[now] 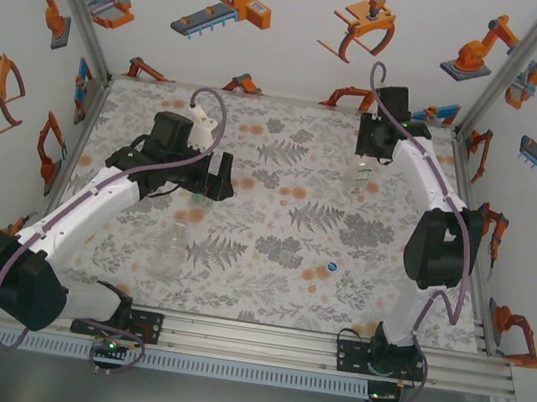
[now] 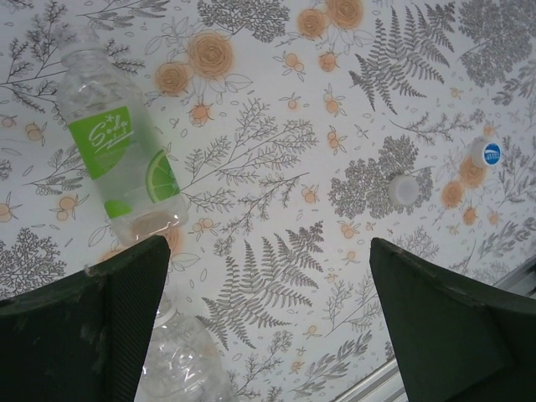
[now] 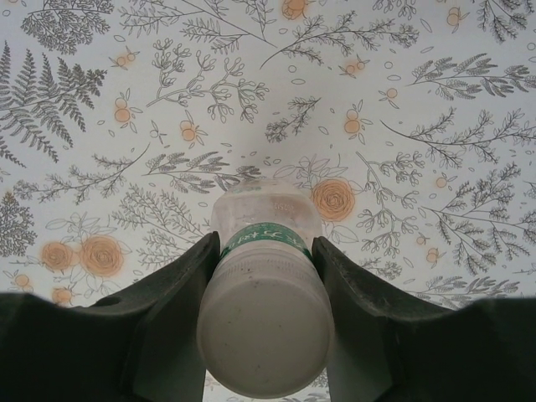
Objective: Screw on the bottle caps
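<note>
Right gripper [image 3: 266,247] is clamped on the slim bottle [image 3: 264,327], fingers pressed snug against both its sides just by the green band, at the far right of the floral table [image 1: 265,292]. In the right wrist view a pale round end of that bottle faces the lens, and I can't honestly say whether it's the base or the neck end. Over on the left, the left gripper [image 2: 268,327] is spread wide with nothing between its fingers, hovering above the cloth. Just beyond its left finger lies the green-label bottle [image 2: 126,159], flat on its side and angled across the pattern. The plain bottle [image 2: 180,360] lies right below it, partly tucked behind that same finger. Off to the right in this view sits the white cap [image 2: 403,189] on the cloth, the blue cap [image 2: 491,152] near it but not touching, both well apart from the two lying bottles.
</note>
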You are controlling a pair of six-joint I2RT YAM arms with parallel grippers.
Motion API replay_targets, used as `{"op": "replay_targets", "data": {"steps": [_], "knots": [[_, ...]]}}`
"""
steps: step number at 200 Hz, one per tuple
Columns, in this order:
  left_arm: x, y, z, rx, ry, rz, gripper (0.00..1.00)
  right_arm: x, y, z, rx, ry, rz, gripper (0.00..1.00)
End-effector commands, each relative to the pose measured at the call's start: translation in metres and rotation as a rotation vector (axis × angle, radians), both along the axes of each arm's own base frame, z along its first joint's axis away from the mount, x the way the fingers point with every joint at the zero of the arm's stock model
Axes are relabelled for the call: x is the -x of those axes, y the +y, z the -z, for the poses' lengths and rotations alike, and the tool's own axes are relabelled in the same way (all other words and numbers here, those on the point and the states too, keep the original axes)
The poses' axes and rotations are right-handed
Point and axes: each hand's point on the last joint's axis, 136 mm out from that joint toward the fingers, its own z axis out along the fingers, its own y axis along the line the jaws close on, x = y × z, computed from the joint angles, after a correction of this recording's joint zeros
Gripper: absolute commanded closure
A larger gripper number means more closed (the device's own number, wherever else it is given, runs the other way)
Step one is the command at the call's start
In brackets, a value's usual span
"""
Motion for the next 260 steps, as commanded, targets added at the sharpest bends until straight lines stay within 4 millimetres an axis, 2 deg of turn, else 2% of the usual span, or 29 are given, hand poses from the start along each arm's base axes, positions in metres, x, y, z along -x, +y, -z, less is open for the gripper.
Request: {"op": "replay_targets", "data": {"steps": [1,62,135,163,208,236,260], "knots": [[-0.009,0.008,-0.003,-0.022,-0.015,-0.051,0.03,0.006,-0.005,0.004,0.022,0.009,0.017,0.48],[-0.007,0.009,0.014,-0.140,0.036,-0.036,0.03,0.009,-0.007,-0.021,0.014,-0.031,0.020,0.39],[-0.009,0.018,0.040,-0.281,0.135,-0.069,0.03,0.019,-0.008,-0.061,0.008,-0.079,0.013,0.36],[-0.011,0.021,0.058,-0.313,0.229,-0.098,0.03,0.031,-0.011,-0.080,0.002,-0.101,0.012,0.37],[-0.023,0.035,0.076,-0.322,0.328,-0.196,0.03,0.057,-0.012,-0.097,-0.025,-0.123,0.002,0.36],[-0.026,0.037,0.077,-0.332,0.372,-0.247,0.03,0.077,-0.014,-0.104,-0.047,-0.135,0.005,0.36],[-0.020,0.047,0.073,-0.347,0.360,-0.283,0.03,0.091,-0.015,-0.110,-0.065,-0.151,0.002,0.36]]}}
